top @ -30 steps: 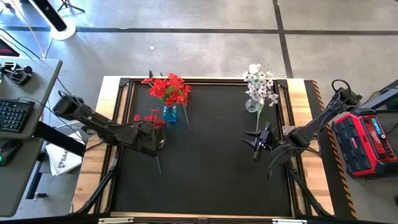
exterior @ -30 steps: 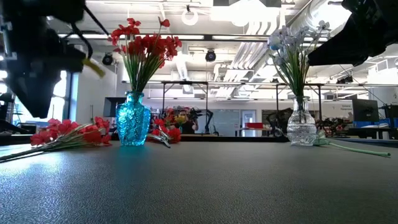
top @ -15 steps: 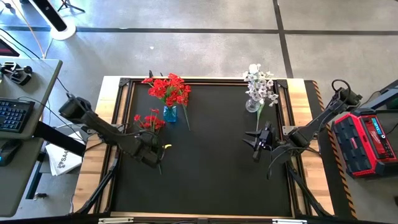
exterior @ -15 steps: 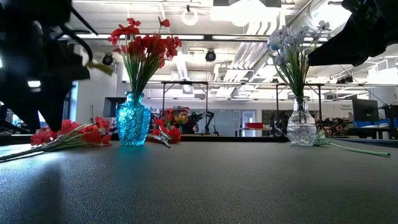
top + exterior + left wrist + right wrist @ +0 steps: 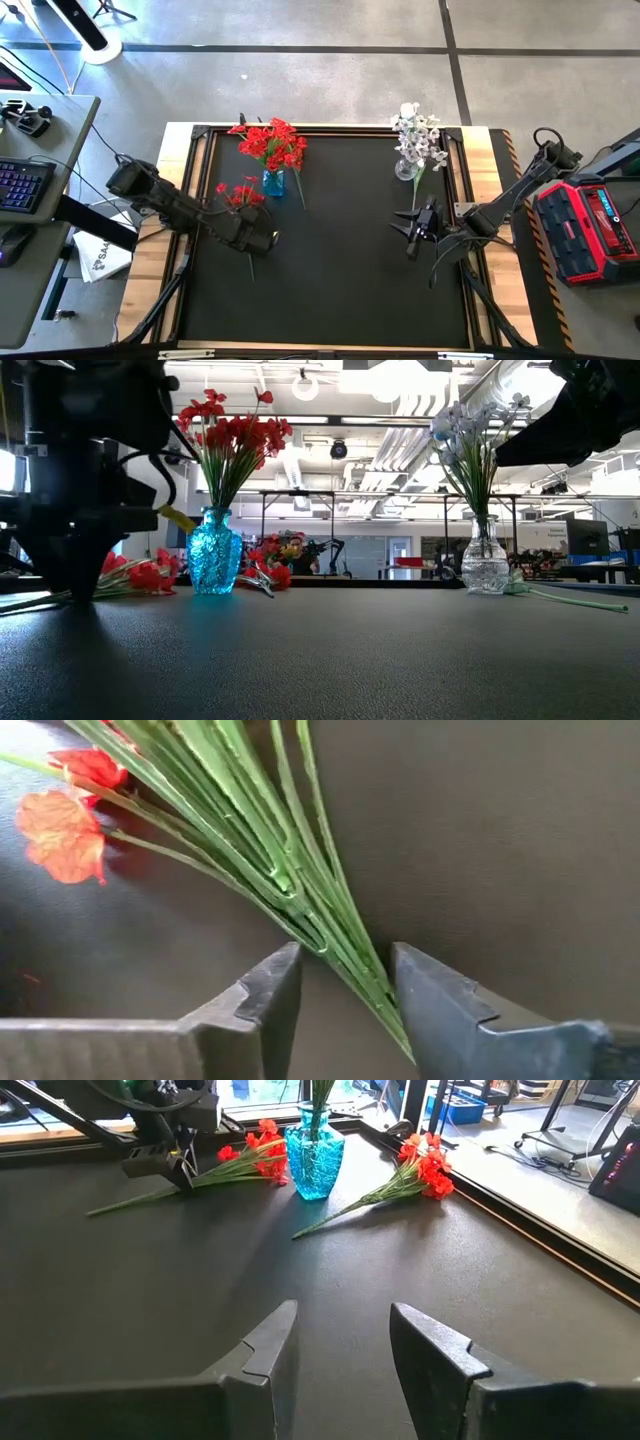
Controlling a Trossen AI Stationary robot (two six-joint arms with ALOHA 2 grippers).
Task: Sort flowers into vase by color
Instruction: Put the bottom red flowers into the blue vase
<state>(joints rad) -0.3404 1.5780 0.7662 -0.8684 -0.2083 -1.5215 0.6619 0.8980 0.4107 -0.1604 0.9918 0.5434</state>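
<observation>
Black-topped bench with two vases and loose sprigs

The bench (image 5: 340, 280) has a dark mat inside a pale wooden rim. On it stand a blue vase (image 5: 273, 182) of red flowers and a clear vase (image 5: 405, 168) of white flowers. Loose red sprigs (image 5: 240, 196) lie left of the blue vase, another red sprig (image 5: 400, 1180) lies just beside it, and a green stem (image 5: 575, 600) rests by the clear vase.

The overhead camera looks straight down on the whole black tabletop (image 5: 340, 260). The low camera sits at surface level, facing across it into the room. The left wrist camera peers close at thin green stems (image 5: 300, 890) between its fingers. The right wrist camera faces across the table; it shares the faceted blue glass vase (image 5: 314, 1150) with the overhead and low views.
</observation>
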